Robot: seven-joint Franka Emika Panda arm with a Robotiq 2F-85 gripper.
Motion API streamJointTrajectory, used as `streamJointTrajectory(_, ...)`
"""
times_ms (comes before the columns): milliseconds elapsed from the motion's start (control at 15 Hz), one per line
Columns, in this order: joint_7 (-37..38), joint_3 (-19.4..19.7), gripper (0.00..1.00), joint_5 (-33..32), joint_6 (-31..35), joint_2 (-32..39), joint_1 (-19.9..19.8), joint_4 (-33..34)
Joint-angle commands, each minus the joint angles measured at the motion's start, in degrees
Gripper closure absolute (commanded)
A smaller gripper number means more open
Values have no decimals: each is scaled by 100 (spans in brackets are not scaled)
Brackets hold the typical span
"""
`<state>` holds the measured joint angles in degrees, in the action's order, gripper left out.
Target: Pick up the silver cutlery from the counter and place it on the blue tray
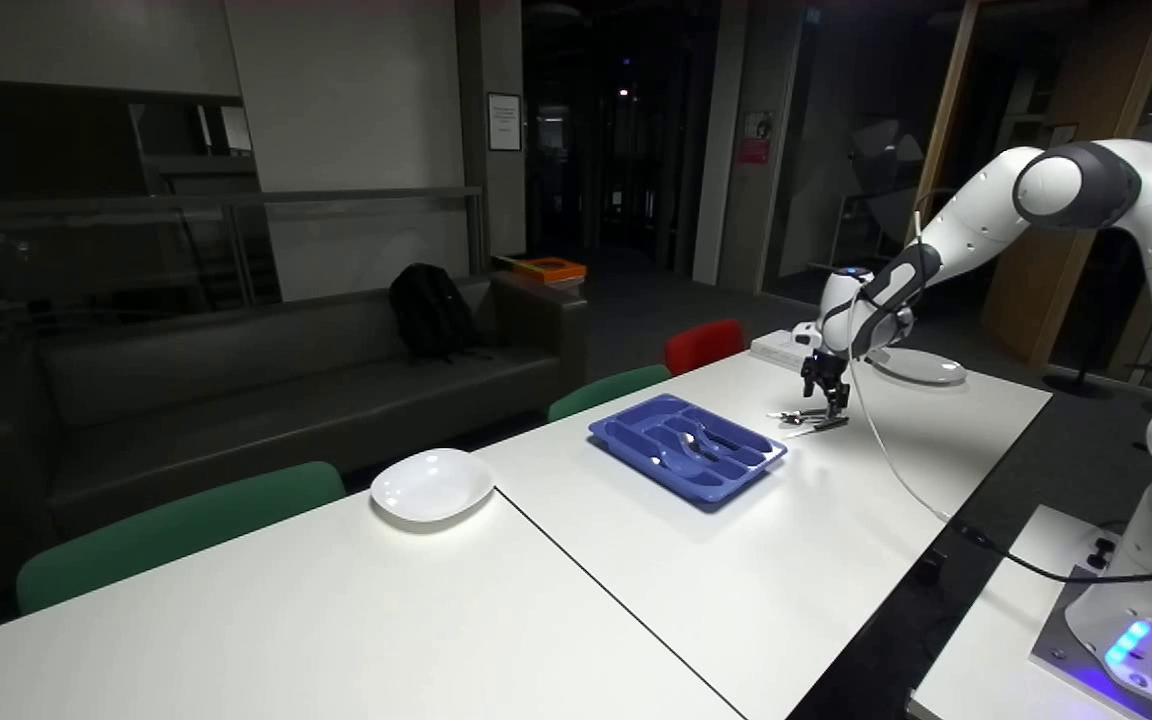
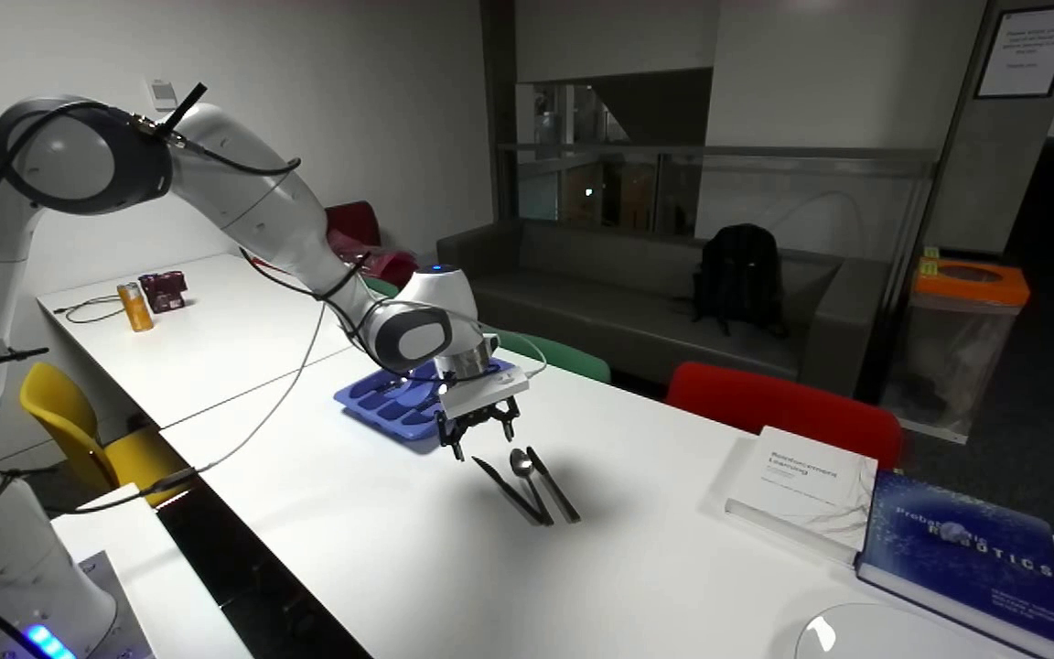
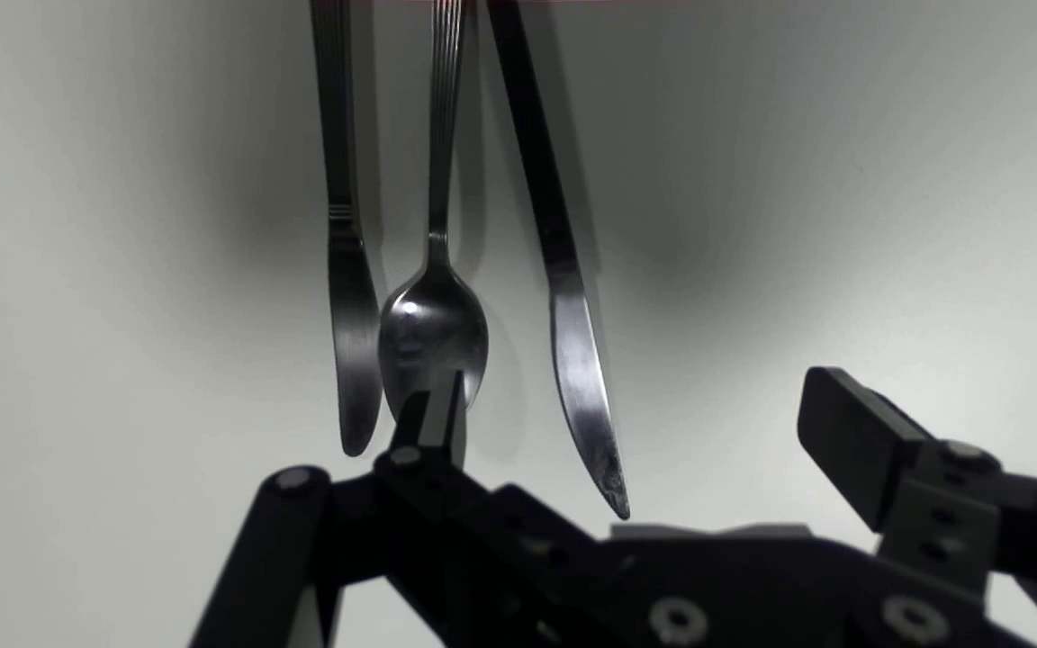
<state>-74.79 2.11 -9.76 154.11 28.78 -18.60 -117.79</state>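
One blue cutlery tray (image 2: 367, 418) is seen towards the left in an exterior view, set on the white worktop (image 2: 637, 586) and partly hidden by the arm (image 2: 262, 215); at least one metal utensil (image 1: 693, 442) can be made out in it. To its right, the end effector (image 2: 484, 447) is pointed down at the worktop, its two jaws spread wide apart, with nothing gripped between them. Farther right, three pieces of silver cutlery are laid close together on the worktop: a dark-handled knife (image 2: 510, 491), then a spoon (image 2: 521, 463), then a ribbed-handled knife (image 2: 553, 485). Both fingertips appear apart from the metal there. At the far right, a white Reinforcement Learning book (image 2: 801, 485) is placed beside a blue Probabilistic Robotics book (image 2: 966, 558).

In the wrist view the order of the cutlery is reversed. The ribbed-handled knife is shown at the left, its blade close beside the spoon's bowl. That bowl is partly covered in sight by a fingertip (image 3: 446, 409); from this view alone, contact cannot be told. The dark-handled knife is framed in the gap between the fingers, and the opposite finger (image 3: 852, 441) is seen well to its right, over the worktop.
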Motion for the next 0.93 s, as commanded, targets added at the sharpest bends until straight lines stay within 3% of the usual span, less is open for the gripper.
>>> streamJointTrajectory(0, -520, -147, 0, 194, 196, 83, -308, 6)
streamJointTrajectory(867, -950, -325, 0, 810, 146, 518, -645, 176)
